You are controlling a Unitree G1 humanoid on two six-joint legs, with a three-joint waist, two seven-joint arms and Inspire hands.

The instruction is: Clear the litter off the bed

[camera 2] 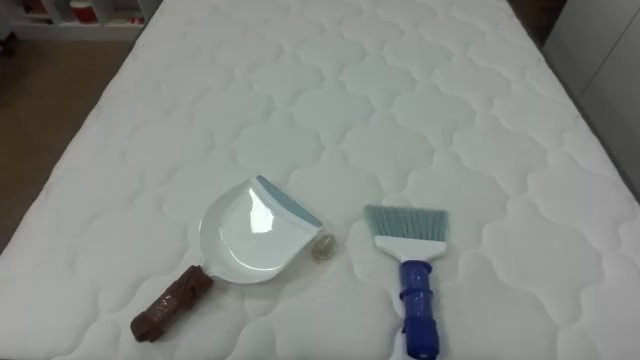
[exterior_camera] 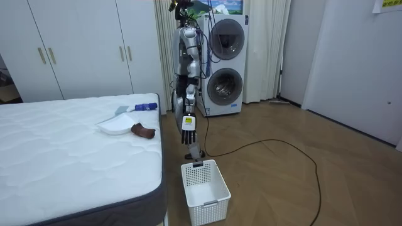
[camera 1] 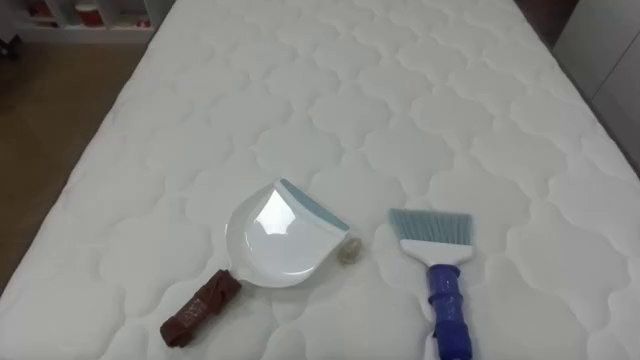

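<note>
Lying on bed point(camera 1: 420, 90) near its foot: scrap point(camera 1: 348, 251), just beside pan point(camera 1: 275, 235) lip, left of brush point(camera 1: 438, 270). Brush handle pointing back toward robot, right of centre; pan handle angled down-left, likely nearer left hand point(exterior_camera: 188, 122), hanging slack-fingered and empty beside bed end.

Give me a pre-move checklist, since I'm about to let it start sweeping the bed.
1. Brush lies free on the mattress, handle toward the robot: ok.
2. Dustpan empty, brown handle toward the robot: ok.
3. Small scrap swept into the dustpan: not ok, it lies beside it.
4. Left hand open and empty, hanging beside the bed: ok.
5. White basket on the floor by the robot: ok.
</note>
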